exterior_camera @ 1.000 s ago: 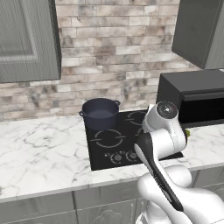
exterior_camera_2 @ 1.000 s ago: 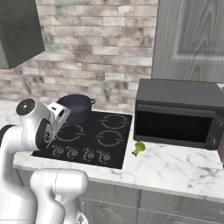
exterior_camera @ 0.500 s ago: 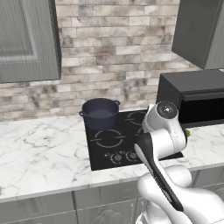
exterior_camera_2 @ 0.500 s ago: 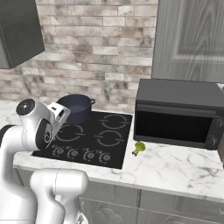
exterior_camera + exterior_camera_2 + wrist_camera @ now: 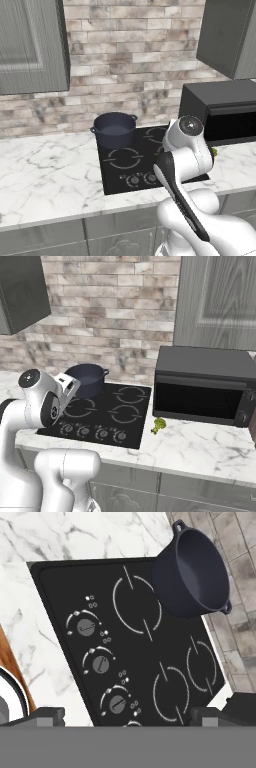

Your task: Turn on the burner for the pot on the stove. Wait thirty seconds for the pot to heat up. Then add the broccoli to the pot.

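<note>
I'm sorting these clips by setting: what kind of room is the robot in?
A rendered home kitchen, by the look of it: a black stove carrying a pot, a microwave on the marble counter, and a brick backsplash.

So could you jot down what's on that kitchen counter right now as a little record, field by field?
pot: dark blue-grey pot, empty, on the back left ring of the stove
knobs: row of round knobs along the stove's front edge
broccoli: small green broccoli on the marble counter, between stove and microwave, not in the pot
fingers: gripper open, holding nothing, above the knob row
wall: stone-brick backsplash
</note>
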### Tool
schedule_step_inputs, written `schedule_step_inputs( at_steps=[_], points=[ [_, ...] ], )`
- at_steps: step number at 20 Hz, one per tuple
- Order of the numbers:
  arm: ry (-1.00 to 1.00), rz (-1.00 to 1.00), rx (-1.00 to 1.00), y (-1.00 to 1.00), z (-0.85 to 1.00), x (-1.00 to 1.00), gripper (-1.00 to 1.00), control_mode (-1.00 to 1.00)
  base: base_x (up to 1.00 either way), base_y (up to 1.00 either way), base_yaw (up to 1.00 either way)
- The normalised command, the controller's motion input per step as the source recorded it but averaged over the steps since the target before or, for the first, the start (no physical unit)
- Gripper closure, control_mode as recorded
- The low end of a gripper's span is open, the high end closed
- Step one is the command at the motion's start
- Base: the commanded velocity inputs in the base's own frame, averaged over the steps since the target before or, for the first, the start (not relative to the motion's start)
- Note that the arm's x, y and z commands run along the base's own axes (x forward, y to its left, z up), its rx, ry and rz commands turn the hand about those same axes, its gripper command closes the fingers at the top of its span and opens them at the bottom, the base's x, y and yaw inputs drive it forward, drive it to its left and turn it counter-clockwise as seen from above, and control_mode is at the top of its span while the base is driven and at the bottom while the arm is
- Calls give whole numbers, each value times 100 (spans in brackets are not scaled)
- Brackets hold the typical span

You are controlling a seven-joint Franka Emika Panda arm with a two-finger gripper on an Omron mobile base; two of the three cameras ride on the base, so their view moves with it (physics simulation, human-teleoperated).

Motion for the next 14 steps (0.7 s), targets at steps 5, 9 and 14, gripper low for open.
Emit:
schedule_step_inputs(
  at_steps=[5,9,14],
  points=[
    [0,0,0,0,0,0,-100,-100,0,0,0],
    [0,0,0,0,0,0,-100,-100,0,0,0],
    [0,0,0,0,0,0,-100,-100,0,0,0]
  ],
)
